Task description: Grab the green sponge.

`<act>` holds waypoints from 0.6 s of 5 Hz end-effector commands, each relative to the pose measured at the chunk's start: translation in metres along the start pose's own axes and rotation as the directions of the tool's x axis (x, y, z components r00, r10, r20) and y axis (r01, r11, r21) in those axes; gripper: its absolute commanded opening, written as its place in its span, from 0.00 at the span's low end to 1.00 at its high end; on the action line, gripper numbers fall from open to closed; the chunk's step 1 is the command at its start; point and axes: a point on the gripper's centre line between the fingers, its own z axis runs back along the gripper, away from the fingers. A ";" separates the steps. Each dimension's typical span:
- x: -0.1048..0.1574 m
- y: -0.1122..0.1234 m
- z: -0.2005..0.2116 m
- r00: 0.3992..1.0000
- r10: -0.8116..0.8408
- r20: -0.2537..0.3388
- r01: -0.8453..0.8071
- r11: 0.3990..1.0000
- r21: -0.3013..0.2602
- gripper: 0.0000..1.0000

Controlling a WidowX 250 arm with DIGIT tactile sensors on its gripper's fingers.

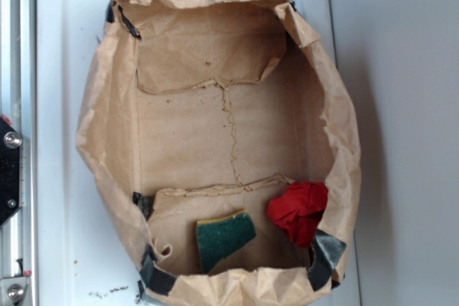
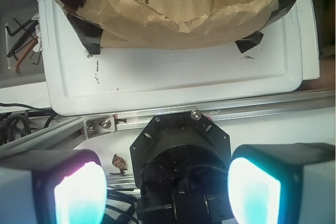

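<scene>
A big brown paper bag is lying open on a white plastic lid, and the lid is sitting on a pale gray counter. The bag's floor is crinkled and torn, with little crumbs on it. Black tape is sticking to the bag's corners.

The green sponge is lying flat on the floor of the bag, near the bottom edge of the outside view. A thin yellow strip is showing along its top side. A red cloth lump is resting just beside it, to the right, close to the bag's wall. The two are not touching.

A silver metal rail is running along the left side of the lid.

In the wrist view, the claw is hanging well away from the bag, over the metal rail and the robot's round black base. Its two fingers are glowing blue-green and standing wide apart, with nothing between them. Black wires and some small tools are lying on the left
</scene>
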 end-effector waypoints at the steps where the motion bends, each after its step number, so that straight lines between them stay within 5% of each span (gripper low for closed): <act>1: 0.000 0.000 0.000 1.000 0.000 0.000 0.000 1.000 0.000 1.00; 3: 0.041 -0.020 -0.006 0.993 0.097 0.068 -0.095 0.995 -0.034 1.00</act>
